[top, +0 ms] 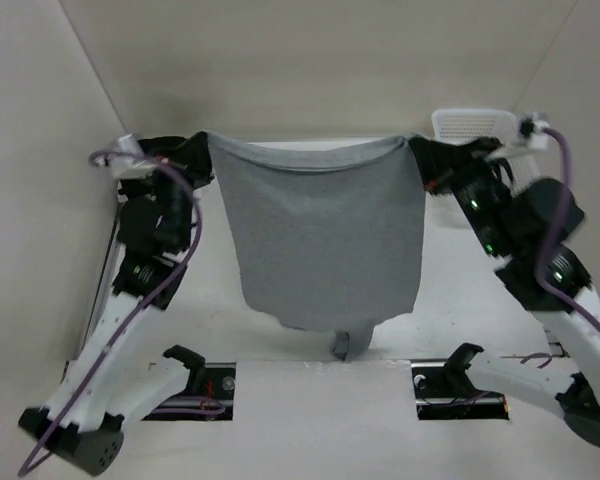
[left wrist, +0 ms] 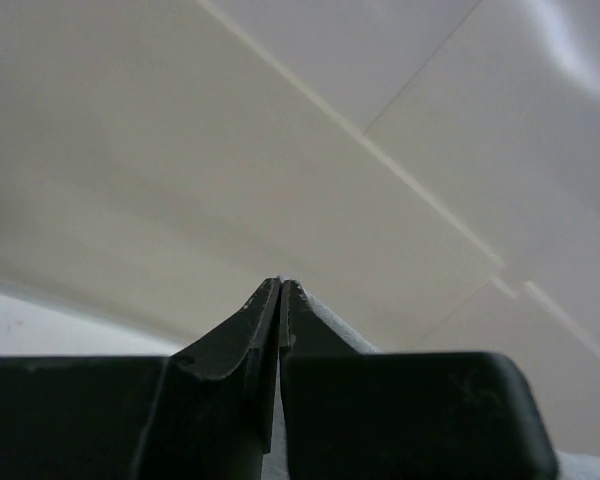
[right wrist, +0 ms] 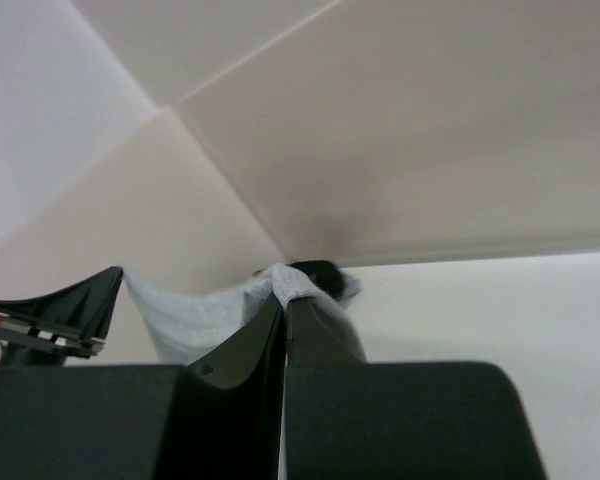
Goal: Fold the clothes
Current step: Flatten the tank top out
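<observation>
Top view, with both wrist views. The light-grey T-shirt [top: 325, 240] hangs as a broad sheet in the centre of the frame, slung between the two arms. Its upper edge runs nearly level across the upper part of the frame, sagging slightly in the middle. The cloth's long axis runs down from that edge at this moment. The body of the shirt falls away from it toward the lower centre, where a small twisted tail of fabric [top: 342, 345] dangles lowest. Whether that tail touches the table [top: 500, 290] cannot be told.

The left gripper [top: 195, 155] is at the upper-left end of the edge and the right gripper [top: 420, 155] at the upper-right end, just in front of the white basket [top: 472, 124]. In each wrist view the jaws are pressed together, with pale grey cloth emerging at the tips, so each pincer is pinching one top corner of the shirt.

Neither arm is nearer: each sits at its own end, the shirt lying inward from both, to the right of the left pincer and to the left of the right one.

As a judgement, the shirt is spread but not yet laid down or folded. The next move probably calls for both arms to travel together, keeping the edge level and taut. If one end runs ahead, the thin fabric would likely bunch or skew as it meets the table.
</observation>
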You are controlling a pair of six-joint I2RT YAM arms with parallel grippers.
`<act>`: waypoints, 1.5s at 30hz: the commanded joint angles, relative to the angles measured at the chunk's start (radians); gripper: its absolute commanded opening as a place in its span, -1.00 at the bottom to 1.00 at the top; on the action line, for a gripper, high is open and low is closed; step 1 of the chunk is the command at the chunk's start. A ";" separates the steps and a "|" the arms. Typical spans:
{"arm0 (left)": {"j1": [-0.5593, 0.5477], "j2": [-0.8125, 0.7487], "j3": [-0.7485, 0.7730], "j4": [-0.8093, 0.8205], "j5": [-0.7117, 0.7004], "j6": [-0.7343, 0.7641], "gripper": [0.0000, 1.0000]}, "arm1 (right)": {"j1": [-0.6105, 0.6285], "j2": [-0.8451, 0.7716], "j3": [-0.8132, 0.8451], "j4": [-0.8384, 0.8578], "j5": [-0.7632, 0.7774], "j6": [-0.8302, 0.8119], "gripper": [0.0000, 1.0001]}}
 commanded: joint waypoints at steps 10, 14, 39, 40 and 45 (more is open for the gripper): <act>0.266 0.563 0.554 -0.029 0.201 -0.082 -1.00 | -0.518 0.683 0.717 -0.063 -0.575 0.143 -1.00; 0.312 0.570 0.637 -0.044 0.227 -0.075 -1.00 | -0.529 0.804 1.007 -0.179 -0.588 0.146 -0.99; 0.249 -0.480 -0.582 -0.372 0.137 -0.167 -1.00 | -0.136 -0.208 -0.810 0.161 -0.422 0.325 -0.97; 0.243 -0.555 -0.628 -0.459 0.146 -0.192 -1.00 | -0.079 -0.238 -0.880 0.160 -0.395 0.365 -0.97; 0.144 -0.764 -0.729 -0.725 0.178 -0.376 -1.00 | 0.251 -0.321 -1.131 0.158 -0.228 0.617 -0.98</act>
